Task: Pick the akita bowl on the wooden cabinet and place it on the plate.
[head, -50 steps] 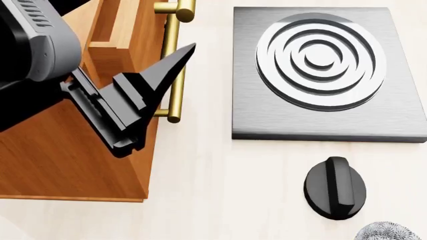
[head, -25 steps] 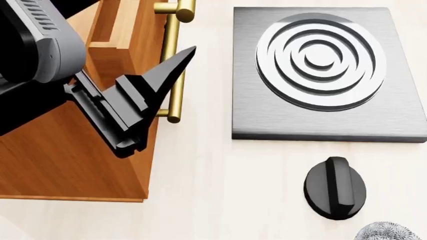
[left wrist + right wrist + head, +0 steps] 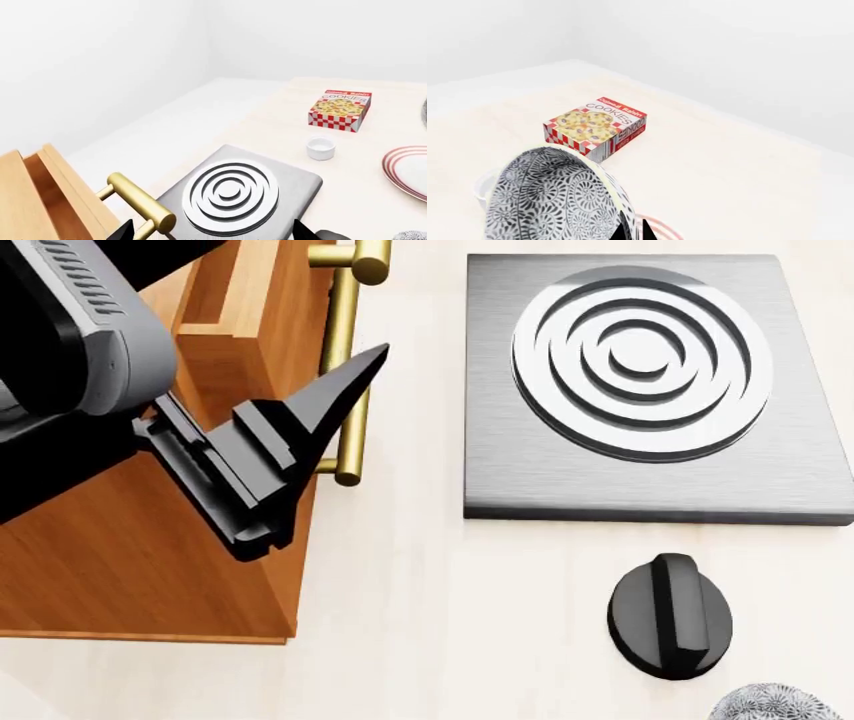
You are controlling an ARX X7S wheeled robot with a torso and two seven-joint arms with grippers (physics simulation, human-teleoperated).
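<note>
While the head view is dominated at left by the left arm, the left end effector is seen over the front edge of the wooden cabinet, black fingers pointed toward upper right, tip overlapping the brass handle. Nothing is seen held; how far it is open can't be told from this angle. An open drawer is seen at upper left of the head view. Grey stove w/ concentric rings fills the upper right, set on the pale counter. Black knob lies below the stove, lower right. A patterned bowl edge is cut off at the bottom right corner.

Right wrist view: akita bowl is seen large, tilted, at lower left of frame, right against the right end effector, of which only dark fingertips show at the bottom edge. Grip appears closed on the bowl rim. Cookie box sits beyond, centre-left. A red ring of the plate shows just beside the fingertips.

Left wrist view: plate at right edge, small white cup near centre-right.
</note>
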